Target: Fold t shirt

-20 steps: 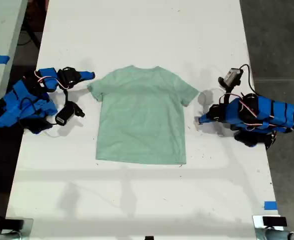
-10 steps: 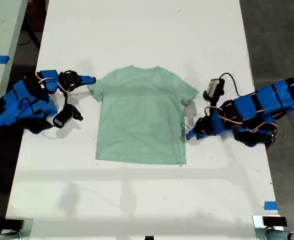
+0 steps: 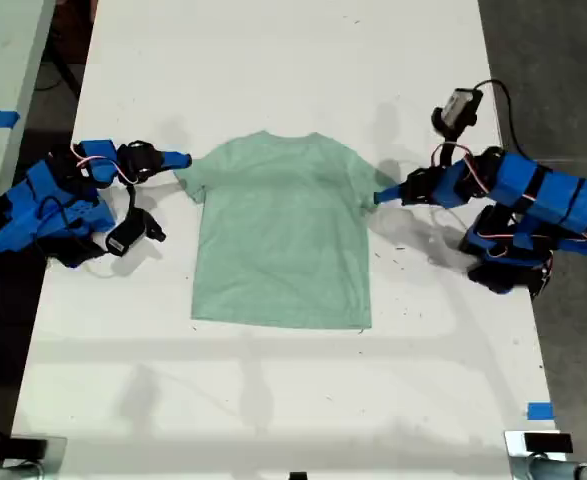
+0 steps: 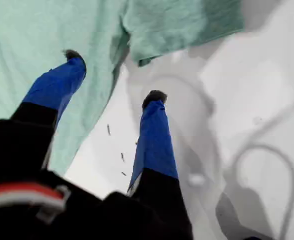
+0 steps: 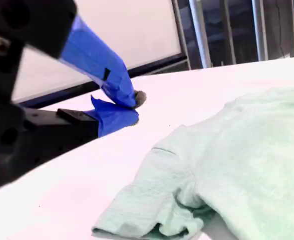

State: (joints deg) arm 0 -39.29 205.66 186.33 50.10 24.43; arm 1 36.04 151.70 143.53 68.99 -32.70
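Observation:
The pale mint-green t shirt lies flat on the white table, neck toward the far edge. My first gripper is at the sleeve on the exterior view's right. In the first wrist view my first gripper is open, one fingertip over the t shirt and the other over bare table beside the sleeve. My second gripper sits just off the sleeve on the exterior view's left. In the second wrist view my second gripper is shut on nothing, apart from the t shirt.
Both blue arm bases rest on the table at the exterior view's left and right edges. Cables and a small camera trail from the arm on the right. Blue tape marks the near right corner in the exterior view.
My first arm swung from beside the shirt's lower side up to the sleeve on the exterior view's right. My second arm barely moved. The shirt lies as before.

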